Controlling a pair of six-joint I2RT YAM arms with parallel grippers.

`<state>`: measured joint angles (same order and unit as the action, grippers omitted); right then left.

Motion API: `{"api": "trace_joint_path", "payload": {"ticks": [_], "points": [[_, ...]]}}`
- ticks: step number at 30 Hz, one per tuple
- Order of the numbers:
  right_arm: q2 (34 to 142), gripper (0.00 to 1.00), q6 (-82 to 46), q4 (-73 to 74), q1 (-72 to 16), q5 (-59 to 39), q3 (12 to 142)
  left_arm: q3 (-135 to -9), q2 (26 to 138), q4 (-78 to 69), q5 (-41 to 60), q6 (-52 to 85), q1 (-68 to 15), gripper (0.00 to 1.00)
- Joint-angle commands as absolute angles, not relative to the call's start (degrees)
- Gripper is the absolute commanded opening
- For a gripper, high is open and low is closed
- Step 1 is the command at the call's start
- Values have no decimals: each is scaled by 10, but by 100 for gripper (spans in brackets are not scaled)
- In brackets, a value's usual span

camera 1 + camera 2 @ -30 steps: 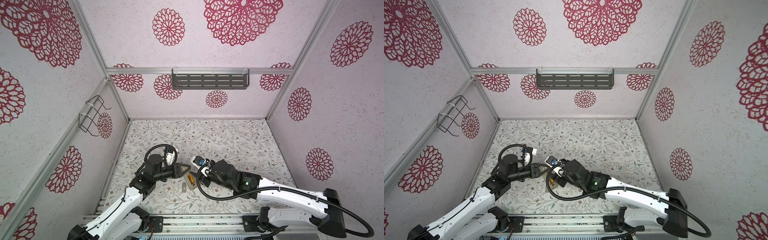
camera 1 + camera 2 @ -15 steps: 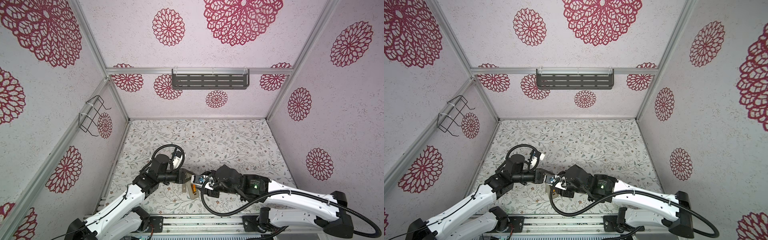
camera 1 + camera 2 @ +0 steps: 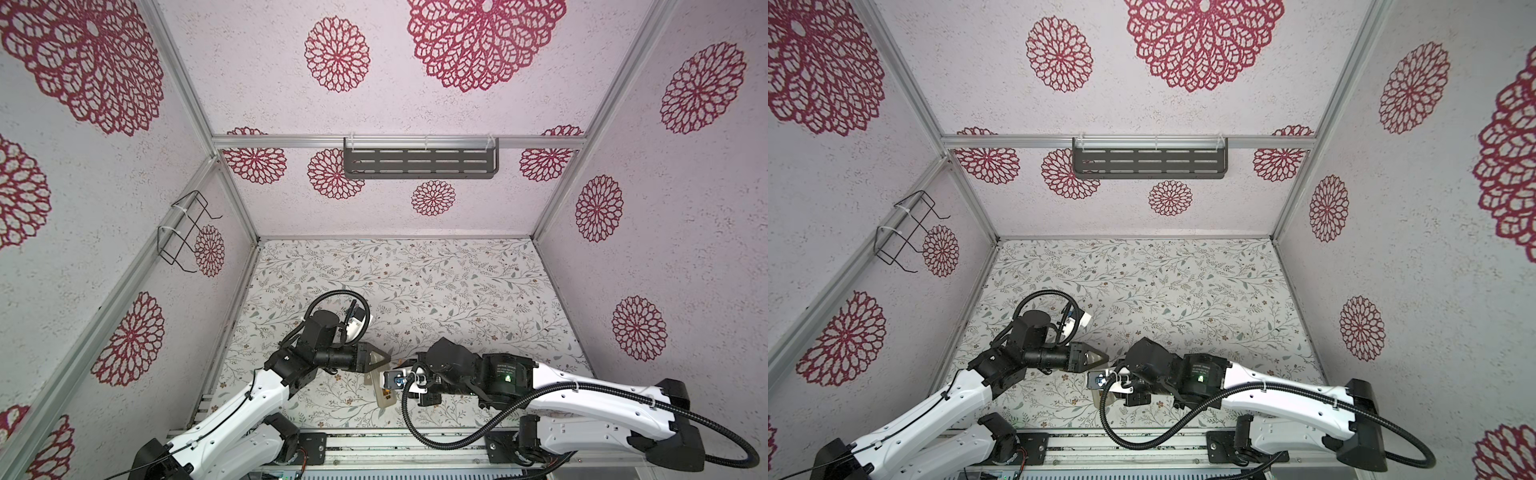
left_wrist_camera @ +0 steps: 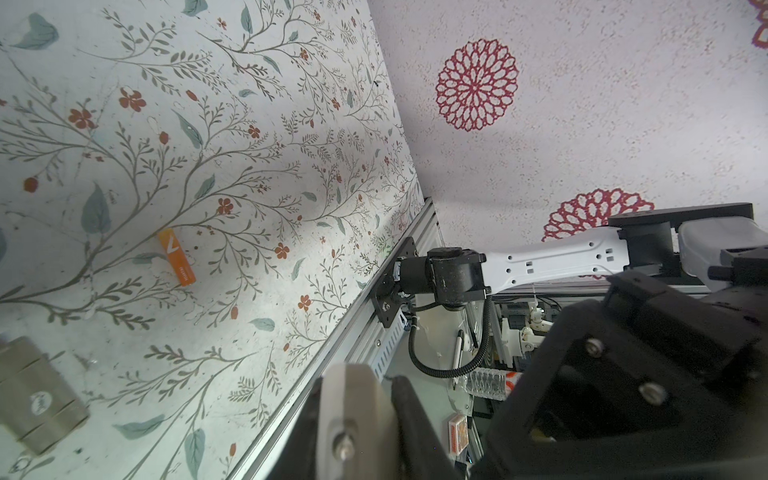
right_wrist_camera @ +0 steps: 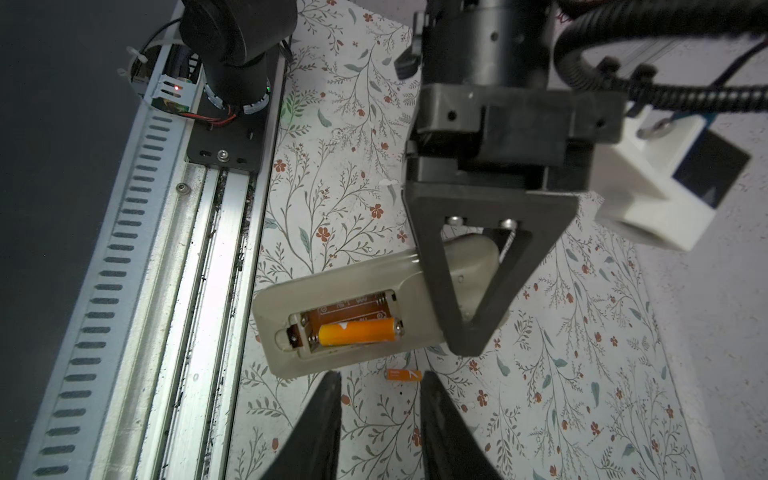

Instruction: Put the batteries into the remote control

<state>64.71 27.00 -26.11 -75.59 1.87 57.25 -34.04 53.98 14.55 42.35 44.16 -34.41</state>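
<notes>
One battery [image 5: 357,331] seated; left gripper [image 5: 473,330] clamps half-hidden remote control [image 5: 353,282], right gripper [image 5: 379,380] parted

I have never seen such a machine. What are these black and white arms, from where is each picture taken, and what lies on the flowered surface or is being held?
These are two robot arms on a table, each ending in a two-fingered gripper. Two pictures look down from one camera head above. The two close pictures come from small cameras on the arms' wrists. The left gripper is shut on the remote control, held back side up with its battery compartment open. One orange battery sits inside, beside an empty slot. The second battery lies on the flowered table. The right gripper is open and empty, pointing towards that loose battery. In the left wrist view, a small beige piece, perhaps the cover, lies on the table.
</notes>
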Motion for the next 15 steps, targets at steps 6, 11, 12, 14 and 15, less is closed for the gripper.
{"api": "trace_joint_path", "payload": {"ticks": [6, 11, 12, 14, 15], "points": [[660, 30, 290, -249, -767, 30, 595, -352, 540, 142, 445, 432, -352, 0], [669, 28, 292, -240, -768, 40, 597, -352, 544, 137, 451, 433, -355, 0], [671, 27, 293, -239, -768, 44, 598, -352, 544, 136, 452, 432, -355, 0], [675, 26, 295, -238, -768, 50, 600, -352, 544, 135, 452, 433, -356, 0], [676, 26, 296, -237, -769, 50, 601, -352, 544, 135, 452, 433, -357, 0]]}}
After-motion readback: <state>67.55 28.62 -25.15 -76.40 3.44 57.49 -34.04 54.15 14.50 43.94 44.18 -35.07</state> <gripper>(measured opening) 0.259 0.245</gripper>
